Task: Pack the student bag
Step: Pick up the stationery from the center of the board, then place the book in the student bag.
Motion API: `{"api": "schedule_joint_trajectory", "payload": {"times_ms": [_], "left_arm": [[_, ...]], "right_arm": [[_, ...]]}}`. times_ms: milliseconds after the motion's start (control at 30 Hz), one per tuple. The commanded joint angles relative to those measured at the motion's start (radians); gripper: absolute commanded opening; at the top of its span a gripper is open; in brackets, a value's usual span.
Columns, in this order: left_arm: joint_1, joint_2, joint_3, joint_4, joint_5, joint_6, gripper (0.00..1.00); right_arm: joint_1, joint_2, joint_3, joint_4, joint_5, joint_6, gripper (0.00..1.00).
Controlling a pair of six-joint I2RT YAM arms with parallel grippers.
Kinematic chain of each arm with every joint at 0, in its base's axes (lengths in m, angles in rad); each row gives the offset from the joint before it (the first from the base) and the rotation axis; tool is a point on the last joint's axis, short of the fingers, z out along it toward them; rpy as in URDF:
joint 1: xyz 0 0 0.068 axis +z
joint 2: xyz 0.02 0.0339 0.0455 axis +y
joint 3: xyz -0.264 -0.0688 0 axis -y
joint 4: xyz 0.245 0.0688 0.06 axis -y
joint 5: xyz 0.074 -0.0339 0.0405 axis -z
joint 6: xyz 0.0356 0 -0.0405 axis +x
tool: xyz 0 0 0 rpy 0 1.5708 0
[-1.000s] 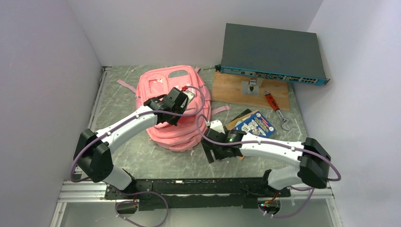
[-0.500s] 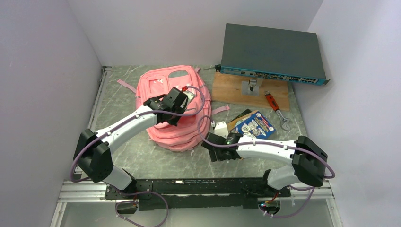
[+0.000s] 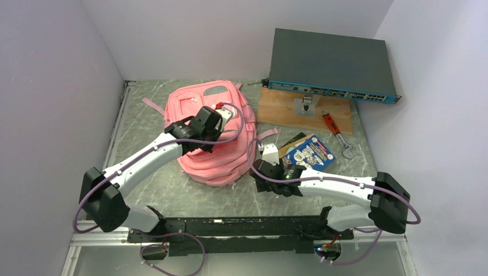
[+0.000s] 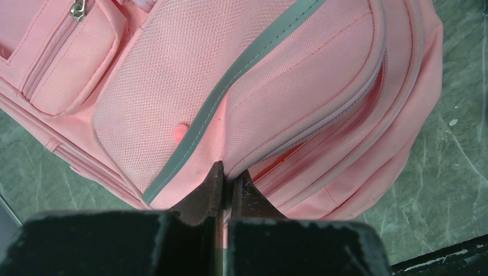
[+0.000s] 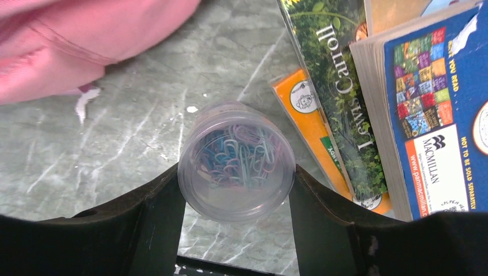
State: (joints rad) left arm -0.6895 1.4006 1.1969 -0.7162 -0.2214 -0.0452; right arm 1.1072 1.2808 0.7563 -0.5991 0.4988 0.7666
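Over the last second we have edged the right tool [image 5: 236, 198] a little nearer the pink bag [image 3: 213, 155], which lies at the far left of the worktop [image 3: 144, 132]. The tool's fingers are spread wide around a clear tub of paper clips [image 5: 235, 155], just beside the books [image 3: 311, 152], so we judge the tub goes in next. Our left arm has drawn slightly leftward and reaches over the bag, the left tool [image 4: 230, 175] pinched almost closed on the edge of a grey-trimmed pocket [image 4: 241, 86]

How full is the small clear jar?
Not empty: coloured paper clips show through the clear jar; how high they reach, cannot tell.
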Motion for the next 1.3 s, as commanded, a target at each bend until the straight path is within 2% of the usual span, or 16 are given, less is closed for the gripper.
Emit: {"api": "schedule_joint_trajectory", "payload": {"times_ms": [0,333,467,633,767,867,1067,1267], "left_arm": [[0.003,-0.072,-0.004,0.084,-0.003,-0.028,0.0],[0.002,-0.115,-0.021,0.109,0.006,-0.022,0.0],[0.002,-0.118,-0.025,0.112,0.01,-0.021,0.0],[0.002,-0.129,-0.026,0.117,0.017,-0.025,0.0],[0.003,-0.152,-0.038,0.134,0.014,-0.028,0.0],[0.002,-0.164,-0.048,0.152,0.026,-0.031,0.0],[0.003,-0.202,-0.072,0.193,0.078,-0.03,0.0],[0.003,-0.248,-0.103,0.245,0.142,-0.029,0.0]], "right_arm": [[0.003,-0.064,0.027,0.079,0.017,-0.084,0.21],[-0.007,-0.002,0.198,0.164,-0.052,-0.184,0.12],[-0.027,0.012,0.24,0.225,-0.095,-0.213,0.11],[-0.102,0.039,0.259,0.356,-0.228,-0.211,0.11],[-0.193,0.076,0.231,0.519,-0.403,-0.146,0.1],[-0.22,0.119,0.236,0.609,-0.452,-0.099,0.1],[-0.223,0.213,0.286,0.727,-0.472,-0.072,0.1],[-0.197,0.295,0.295,0.849,-0.361,-0.123,0.11]]}}
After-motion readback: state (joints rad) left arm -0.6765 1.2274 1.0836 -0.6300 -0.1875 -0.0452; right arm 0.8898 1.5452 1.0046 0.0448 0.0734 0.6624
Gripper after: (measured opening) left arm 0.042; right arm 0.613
